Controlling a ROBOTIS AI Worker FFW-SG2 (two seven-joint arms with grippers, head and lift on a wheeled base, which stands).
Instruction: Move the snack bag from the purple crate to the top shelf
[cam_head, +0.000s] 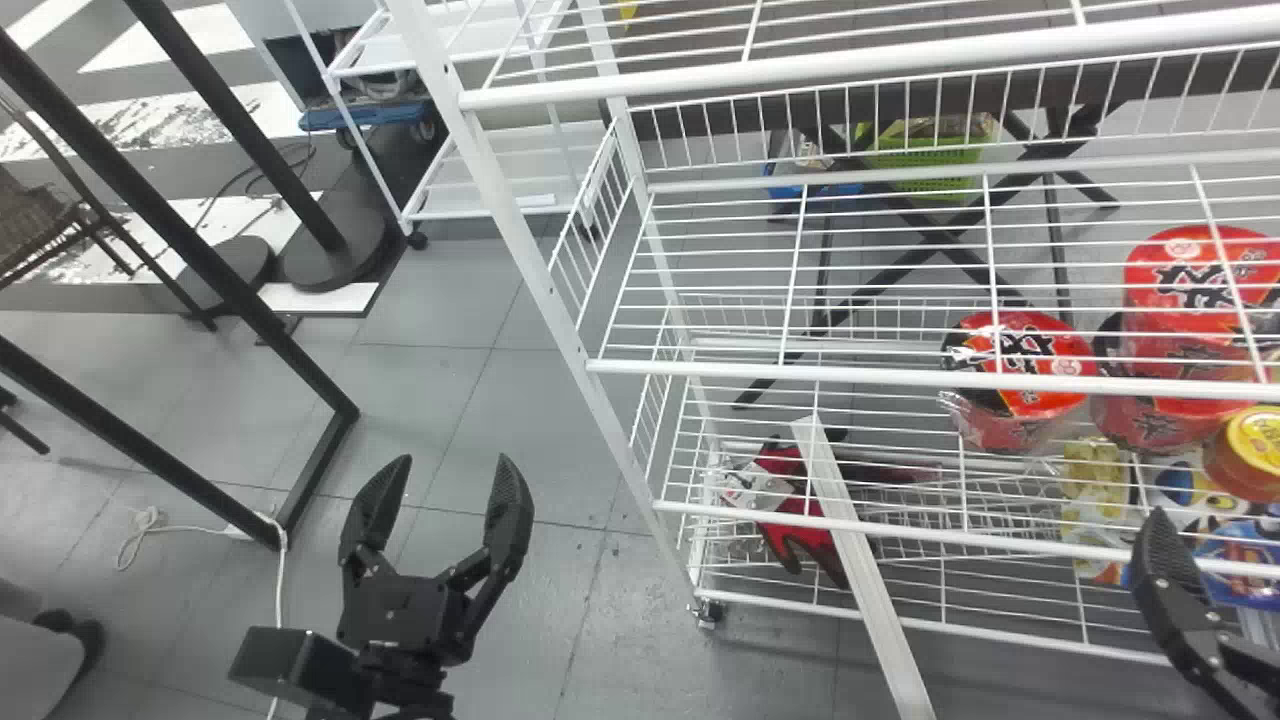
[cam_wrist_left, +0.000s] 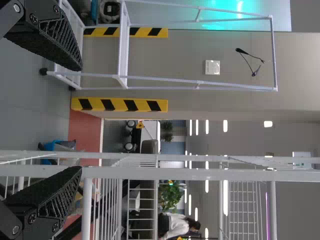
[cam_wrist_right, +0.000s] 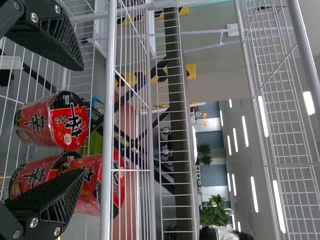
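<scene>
- Blue printed bag (cam_head: 1250, 592), probably the snack, shows low in the rack (cam_head: 900, 378) from the head; likely light, crinkly, crushable: pinch its seam.
- Left wrist: left claw (cam_wrist_left: 81, 119) spread, beside the rack.
- Right wrist: right claw (cam_wrist_right: 83, 119) parted, at the rack.

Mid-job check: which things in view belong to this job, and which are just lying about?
For the job:
top shelf
right gripper, open
left gripper, open beside the rack

Lying about:
red noodle cups
red glove
yellow-lidded tub
green basket
</scene>
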